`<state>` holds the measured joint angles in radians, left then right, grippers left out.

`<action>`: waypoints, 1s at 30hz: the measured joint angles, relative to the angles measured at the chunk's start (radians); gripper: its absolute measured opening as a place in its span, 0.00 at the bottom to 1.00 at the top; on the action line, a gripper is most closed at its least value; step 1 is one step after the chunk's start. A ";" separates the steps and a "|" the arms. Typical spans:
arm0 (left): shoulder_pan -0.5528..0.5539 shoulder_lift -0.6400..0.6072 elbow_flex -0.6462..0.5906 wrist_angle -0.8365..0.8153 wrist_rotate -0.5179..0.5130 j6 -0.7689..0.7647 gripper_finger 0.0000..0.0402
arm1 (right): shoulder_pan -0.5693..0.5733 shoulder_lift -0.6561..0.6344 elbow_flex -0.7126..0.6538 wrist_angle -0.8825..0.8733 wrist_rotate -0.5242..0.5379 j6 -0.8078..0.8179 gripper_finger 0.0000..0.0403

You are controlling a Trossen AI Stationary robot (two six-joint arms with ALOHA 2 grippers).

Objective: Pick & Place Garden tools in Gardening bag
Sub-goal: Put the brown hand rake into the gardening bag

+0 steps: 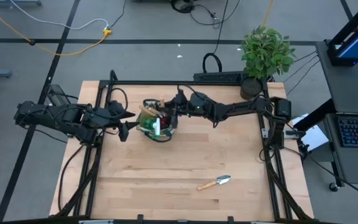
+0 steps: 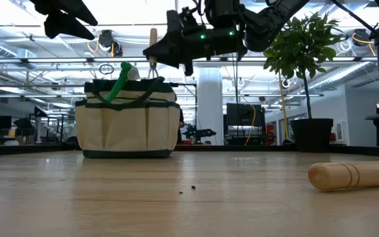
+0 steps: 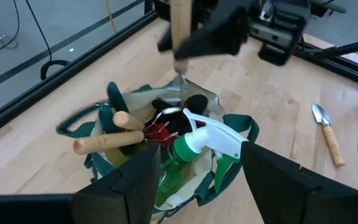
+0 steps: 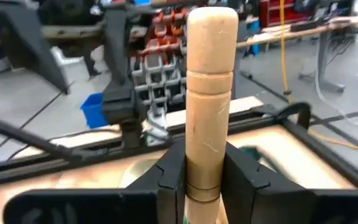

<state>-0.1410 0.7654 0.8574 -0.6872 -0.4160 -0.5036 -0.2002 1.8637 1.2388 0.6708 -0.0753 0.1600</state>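
The tan gardening bag [image 1: 156, 126] with green trim stands on its base at the table's middle left; it also shows in the low view [image 2: 127, 122]. It holds wooden-handled tools [image 3: 107, 142], a red glove [image 3: 160, 130] and the green spray bottle [image 3: 194, 146]. My right gripper [image 1: 170, 116] is shut on a wooden-handled tool [image 4: 211, 93] held upright over the bag. My left gripper [image 3: 201, 180] is open and empty just left of the bag. A second trowel [image 1: 215, 182] lies flat on the table near the front right. My right gripper pinches the wooden handle's lower part [image 4: 202, 180] between its two fingers [image 4: 173, 177]. The fingers come roughly level from the table's right side and lie across the handle. The tool stands upright, its rounded free end [image 4: 212, 22] up and its metal end [image 3: 179, 84] down in the bag's opening.
A potted green plant [image 1: 263, 56] stands at the table's far right corner. A black frame [image 1: 185, 83] runs along the table's far edge and sides. Bare wood lies between the bag and the near edge.
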 joint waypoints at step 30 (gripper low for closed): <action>0.000 0.000 0.001 -0.001 -0.002 0.002 0.57 | 0.016 0.000 -0.002 -0.157 0.000 0.007 0.15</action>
<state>-0.1410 0.7654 0.8581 -0.6884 -0.4175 -0.5018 -0.1841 1.8633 1.2373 0.5135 -0.0753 0.1672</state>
